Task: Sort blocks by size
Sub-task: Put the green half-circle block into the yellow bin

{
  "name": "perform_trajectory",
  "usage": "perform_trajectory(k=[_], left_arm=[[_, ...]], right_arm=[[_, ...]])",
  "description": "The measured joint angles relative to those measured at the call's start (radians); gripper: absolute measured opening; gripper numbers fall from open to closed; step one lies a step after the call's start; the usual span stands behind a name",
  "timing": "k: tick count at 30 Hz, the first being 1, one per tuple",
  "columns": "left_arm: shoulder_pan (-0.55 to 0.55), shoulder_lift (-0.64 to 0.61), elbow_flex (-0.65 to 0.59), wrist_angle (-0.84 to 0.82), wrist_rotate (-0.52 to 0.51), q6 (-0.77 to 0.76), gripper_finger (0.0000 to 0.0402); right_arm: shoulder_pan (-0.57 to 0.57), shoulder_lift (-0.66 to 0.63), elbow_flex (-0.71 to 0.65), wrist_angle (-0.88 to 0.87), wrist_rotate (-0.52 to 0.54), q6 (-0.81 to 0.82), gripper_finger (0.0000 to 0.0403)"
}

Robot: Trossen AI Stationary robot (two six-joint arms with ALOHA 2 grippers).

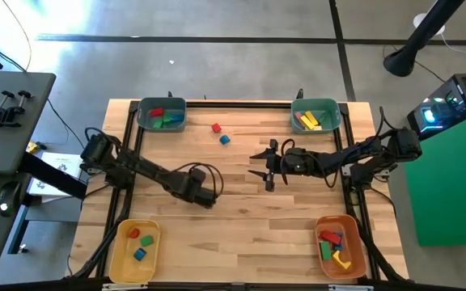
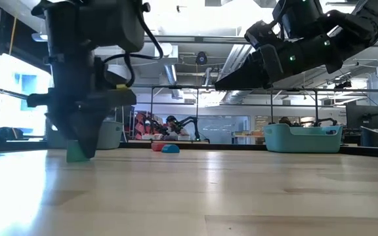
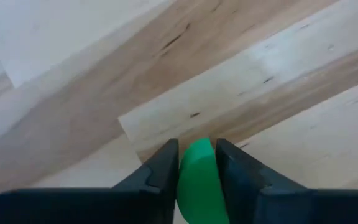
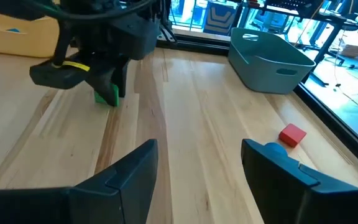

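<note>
On the wooden bench, take the teal plastic bin at the far left corner as the landmark. It holds a red and some green wooden blocks.

Nearer the camera from that bin, at the bench's front left corner, sits a yellow plastic bin with a few small red, green and blue blocks.

Between those 2 bins, and to the right of both, the left end effector is down at the bench surface, its 2 fingers narrowed on a small green wooden block. In the low view the block looks to rest on the wood, so this reads as a grasp just being made, not a carry.

Right of the landmark bin, on open bench, lie a small red wooden cube and a small blue wooden block, just beside each other and not yet sorted.

Farther right, the right end effector hangs above the bench centre with fingers spread wide and nothing between them, likely waiting clear of the left arm's work.

At the far right corner stands a second teal plastic bin with yellow and pink blocks; at the front right, an orange plastic bin holds larger mixed blocks.
</note>
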Motion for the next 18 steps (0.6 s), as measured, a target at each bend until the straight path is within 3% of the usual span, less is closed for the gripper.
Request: perform_trajectory(k=[3,8,14,18], left_arm=[[0.013,-0.021,0.000,-0.005,0.018,0.062,0.0045],[0.011,-0.101,0.030,-0.094,0.085,0.155,0.0045],[-0.051,-0.180,0.146,-0.195,0.367,0.396,0.0045],[-0.124,-0.180,0.237,-0.353,0.455,0.275,0.0045]], right_arm=[[0.000,0.000,0.000,0.000,0.000,0.003,0.0227],[0.000,0.000,0.000,-0.001,0.000,0.011,0.0227],[-0.001,0.000,0.001,0.048,-0.008,-0.048,0.0227],[-0.022,0.000,0.001,0.132,-0.112,-0.092,0.0227]])
